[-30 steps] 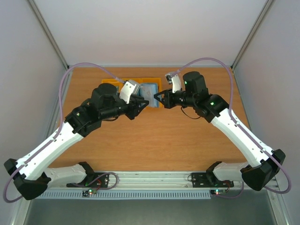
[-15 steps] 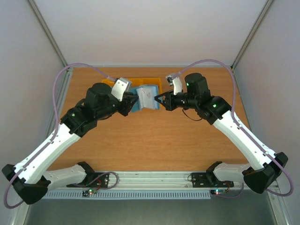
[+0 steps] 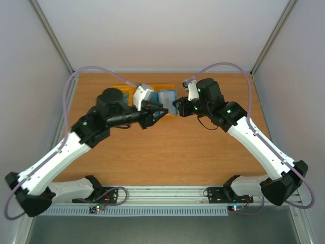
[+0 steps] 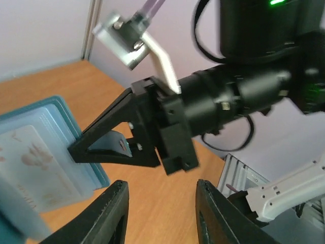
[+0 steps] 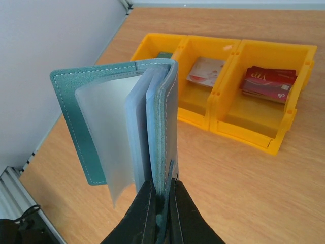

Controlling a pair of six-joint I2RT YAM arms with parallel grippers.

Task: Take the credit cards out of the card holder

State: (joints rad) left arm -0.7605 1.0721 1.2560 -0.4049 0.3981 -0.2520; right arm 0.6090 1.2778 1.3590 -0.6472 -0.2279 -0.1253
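Wooden desk (image 3: 167, 147), pale walls. The right fingers (image 5: 143, 213) pinch the card holder (image 5: 66, 112) by its lower edge, fanned open above the desk. The left fingers (image 4: 109, 213) hang spread and empty just beside it. A pale card (image 4: 35, 162) inside looks next to pull. The far yellow bins (image 5: 213, 119) hold a red card (image 5: 269, 81), a whitish card (image 5: 205, 71) and apparently a teal card (image 5: 163, 54).

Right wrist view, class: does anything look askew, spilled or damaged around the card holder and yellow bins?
Nothing stands out. The card holder stands upright and open, sleeves fanned, pinched at its bottom edge by the right gripper. The credit cards lie inside the yellow bins, none spilled.
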